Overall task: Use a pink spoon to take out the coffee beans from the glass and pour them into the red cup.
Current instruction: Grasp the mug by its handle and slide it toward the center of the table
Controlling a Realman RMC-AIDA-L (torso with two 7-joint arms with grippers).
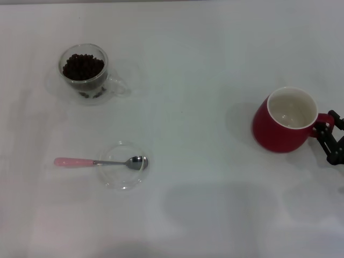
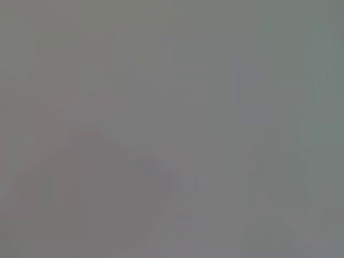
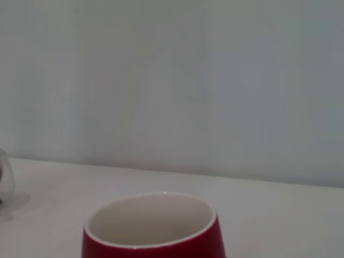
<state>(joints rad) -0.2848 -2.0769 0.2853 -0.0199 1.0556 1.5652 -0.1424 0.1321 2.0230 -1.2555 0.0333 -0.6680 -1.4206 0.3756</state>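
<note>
At the right edge of the head view, the right tool point(image 1: 326, 130) sits at the handle of the red cup point(image 1: 285, 121), its black fingers straddling the red loop; whether they pinch it I cannot tell. The cup stands upright on the white table point(image 1: 215, 64), its cream inside bare. Well away from that tool, across the table, the glass point(image 1: 86, 72) holds the coffee beans point(image 1: 83, 66) (a dark heap near its rim). Nearer lies the pink spoon point(image 1: 99, 161), its metal bowl resting in a flat clear dish point(image 1: 122, 173). The right wrist view shows the red cup's rim point(image 3: 153, 223) up close; the left wrist view shows plain grey, with the left tool unseen.
</note>
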